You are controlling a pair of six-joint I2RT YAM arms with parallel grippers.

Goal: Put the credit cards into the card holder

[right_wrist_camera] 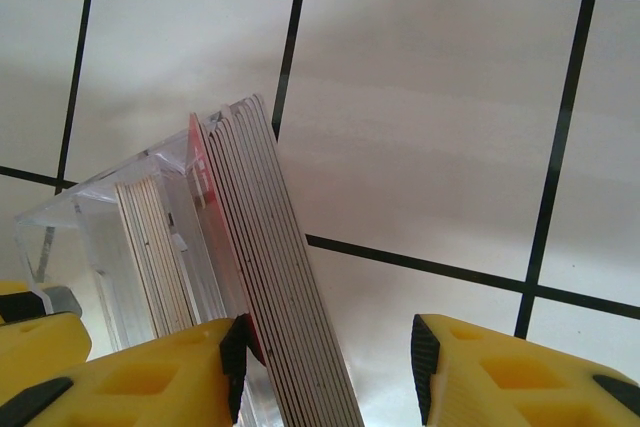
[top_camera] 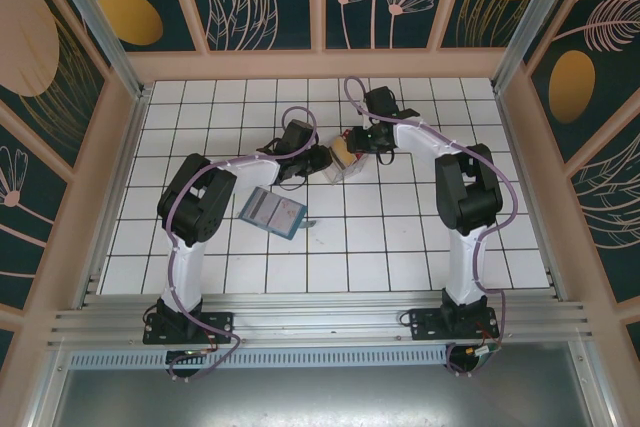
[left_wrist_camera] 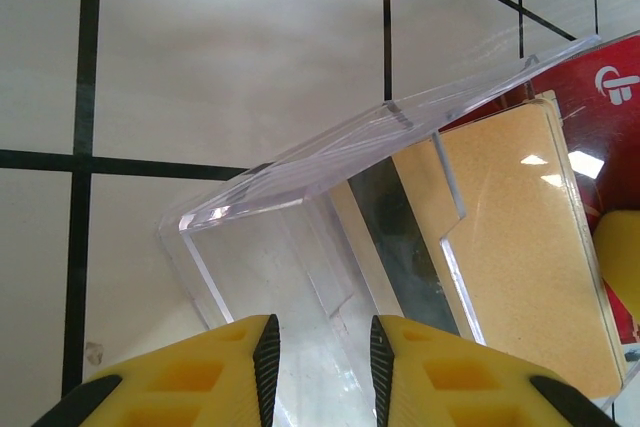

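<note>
Red credit card (left_wrist_camera: pixel 616 137): a white emblem sits near its upper corner in the left wrist view. It is a rounded mark with a short bar, partly cut off by the picture's edge, and it cannot be read as a letter or a brand.
Where the red card stands: inside the clear card holder (left_wrist_camera: pixel 300 179), behind a yellow-gold card (left_wrist_camera: pixel 510 247).
Yellow-gold card: face with a wide dark stripe and glare spots, nothing legible.
Card edges, right wrist view: too thin to carry readable print.

The card holder (left_wrist_camera: pixel 300 172) is clear, glossy plastic — the credit cards (left_wrist_camera: pixel 500 247) smooth and faintly shiny.
</note>
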